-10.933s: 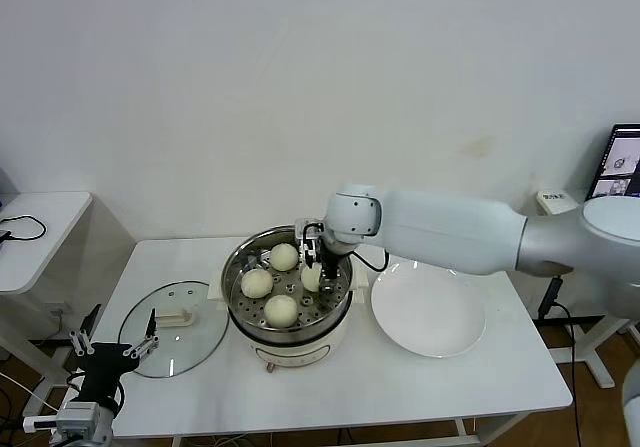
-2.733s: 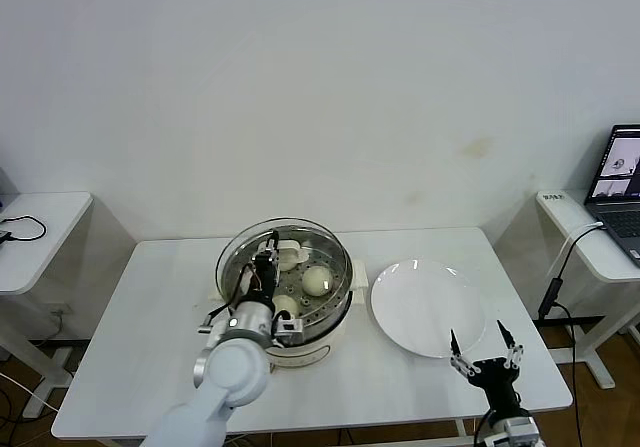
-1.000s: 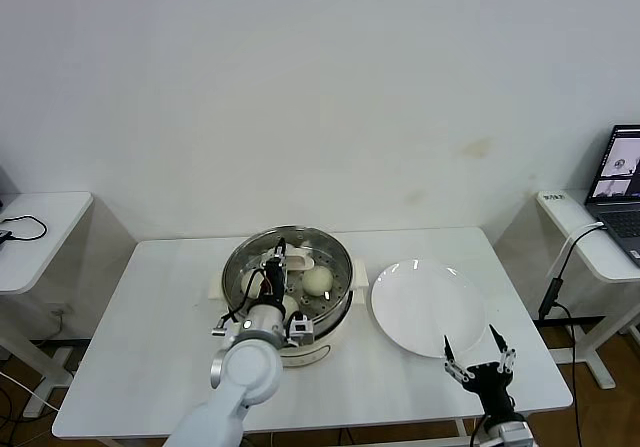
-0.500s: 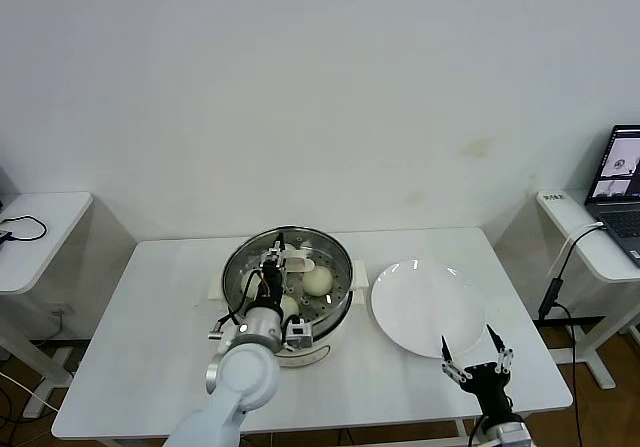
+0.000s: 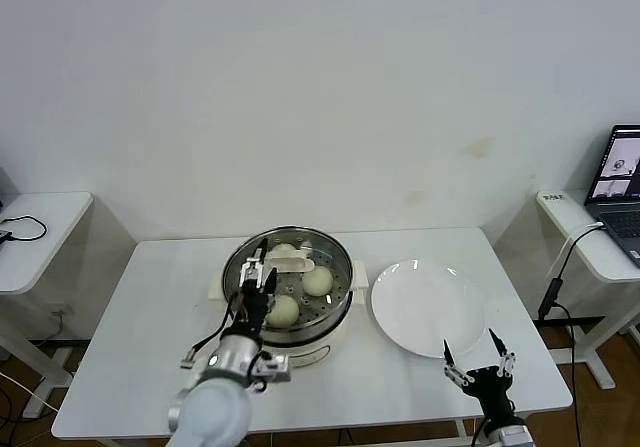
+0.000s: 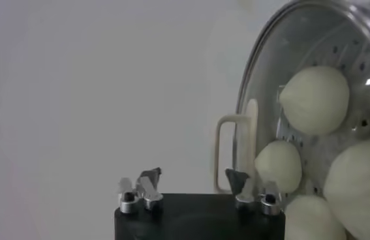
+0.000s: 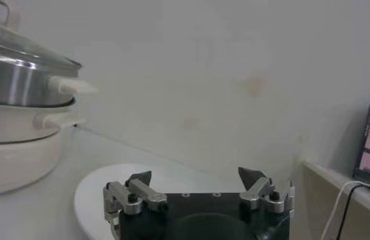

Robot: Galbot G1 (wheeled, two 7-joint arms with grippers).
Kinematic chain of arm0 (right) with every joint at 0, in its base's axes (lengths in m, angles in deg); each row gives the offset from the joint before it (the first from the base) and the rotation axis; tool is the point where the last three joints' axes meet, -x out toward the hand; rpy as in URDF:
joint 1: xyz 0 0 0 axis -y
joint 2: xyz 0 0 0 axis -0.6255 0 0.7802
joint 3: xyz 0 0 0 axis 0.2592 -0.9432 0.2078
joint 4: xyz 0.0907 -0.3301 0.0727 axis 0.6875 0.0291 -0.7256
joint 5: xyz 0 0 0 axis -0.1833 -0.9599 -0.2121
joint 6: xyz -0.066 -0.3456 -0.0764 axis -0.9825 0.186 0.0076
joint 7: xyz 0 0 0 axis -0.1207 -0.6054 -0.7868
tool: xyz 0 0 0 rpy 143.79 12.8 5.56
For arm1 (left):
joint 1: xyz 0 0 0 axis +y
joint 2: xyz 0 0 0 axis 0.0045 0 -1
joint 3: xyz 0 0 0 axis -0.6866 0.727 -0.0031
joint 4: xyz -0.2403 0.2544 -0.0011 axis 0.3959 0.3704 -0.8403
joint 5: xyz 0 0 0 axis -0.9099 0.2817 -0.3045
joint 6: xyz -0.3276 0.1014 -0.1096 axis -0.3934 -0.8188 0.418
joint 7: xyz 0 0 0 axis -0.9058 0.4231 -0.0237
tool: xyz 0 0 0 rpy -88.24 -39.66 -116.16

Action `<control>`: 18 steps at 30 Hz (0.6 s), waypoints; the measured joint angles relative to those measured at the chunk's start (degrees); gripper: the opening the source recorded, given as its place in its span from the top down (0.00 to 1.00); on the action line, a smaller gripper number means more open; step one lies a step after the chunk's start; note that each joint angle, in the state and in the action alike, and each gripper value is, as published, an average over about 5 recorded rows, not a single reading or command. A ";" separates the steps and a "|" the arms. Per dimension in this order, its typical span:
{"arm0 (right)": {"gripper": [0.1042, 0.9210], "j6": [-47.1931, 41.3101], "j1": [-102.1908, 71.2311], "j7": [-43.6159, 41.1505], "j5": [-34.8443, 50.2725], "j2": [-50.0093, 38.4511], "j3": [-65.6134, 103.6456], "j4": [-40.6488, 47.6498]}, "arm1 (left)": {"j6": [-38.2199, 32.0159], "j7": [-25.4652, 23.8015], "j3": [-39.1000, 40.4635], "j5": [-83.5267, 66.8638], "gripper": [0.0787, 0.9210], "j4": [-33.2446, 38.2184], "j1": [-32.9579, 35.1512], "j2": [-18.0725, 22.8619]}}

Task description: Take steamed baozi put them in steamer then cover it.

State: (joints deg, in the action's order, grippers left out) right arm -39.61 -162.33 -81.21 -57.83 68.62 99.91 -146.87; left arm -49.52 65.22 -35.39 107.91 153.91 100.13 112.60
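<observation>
1. your steamer (image 5: 290,302) sits mid-table (image 5: 150,367), cover (image 5: 287,267) on it, handle's long axis running toward the back-right.
2. left gripper (image 5: 254,279) spread wide, holding nothing, at its front-left rim.
3. right gripper (image 5: 479,352) wide too, by the table's front-right corner.
</observation>
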 measured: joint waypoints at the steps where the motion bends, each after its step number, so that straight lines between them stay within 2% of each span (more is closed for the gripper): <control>1: 0.12 0.00 -0.02 0.00 -0.02 0.02 -0.01 0.01 | -0.65 0.82 -0.68 -1.06 0.13 1.09 1.31 -0.27; 8: 0.12 0.10 -0.60 -0.07 0.16 -0.14 -0.14 0.00 | -7.19 9.27 -7.12 -15.09 0.12 6.50 10.88 -0.41; 13: 0.12 0.22 -1.41 -0.27 1.06 -1.03 -0.99 -0.14 | -12.55 16.38 -13.05 -33.11 0.12 8.48 17.59 0.19; 18: 0.12 0.07 -2.63 -0.13 2.75 -2.95 -2.46 -0.38 | -16.89 21.04 -18.42 -51.49 0.12 9.07 24.43 1.32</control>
State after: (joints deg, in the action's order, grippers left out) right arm -39.54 -164.97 -81.34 -55.09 65.67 97.45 -147.25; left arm -66.41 86.27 -53.81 56.42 162.98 124.56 113.92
